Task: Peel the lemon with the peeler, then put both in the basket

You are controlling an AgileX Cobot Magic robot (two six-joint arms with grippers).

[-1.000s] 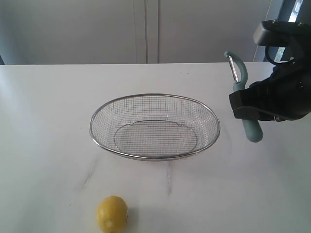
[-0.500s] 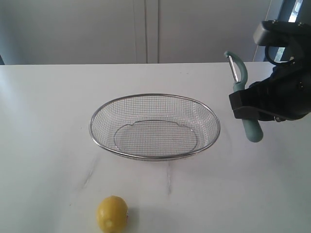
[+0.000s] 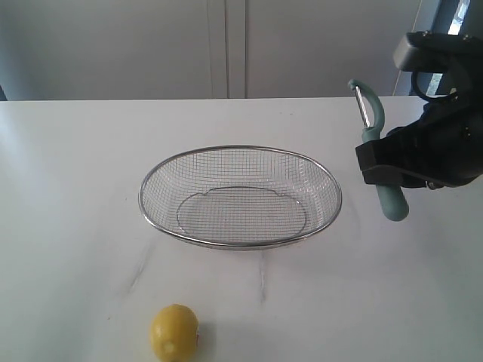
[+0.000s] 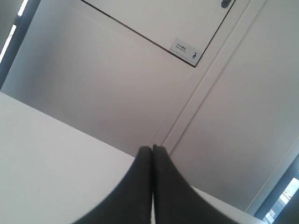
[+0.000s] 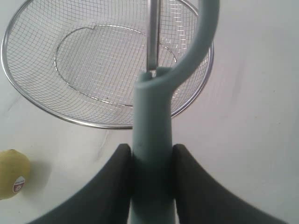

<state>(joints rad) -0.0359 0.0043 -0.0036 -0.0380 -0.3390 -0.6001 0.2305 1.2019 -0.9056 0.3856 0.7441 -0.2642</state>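
Note:
The teal peeler [image 3: 375, 139] stands nearly upright in the air to the right of the basket [image 3: 240, 196], blade end up. My right gripper [image 3: 381, 170] is shut on its handle [image 5: 153, 140], with the fingers [image 5: 187, 163] pressed on both sides. The wire-mesh basket [image 5: 28, 100] lies empty on the white table. The yellow lemon [image 3: 174, 332] rests alone near the table's front edge; it also shows, with a small sticker, as the lemon [image 5: 11, 173] at the rim of the right wrist view. My left gripper [image 4: 152, 148] is shut on nothing and points at a wall; it does not show in the exterior view.
The white table [image 3: 75, 173] runs back to a pale wall with panel seams [image 3: 226, 45]. Faint scuff marks [image 3: 262, 279] lie in front of the basket. A window strip [image 3: 459, 19] shows at the far right.

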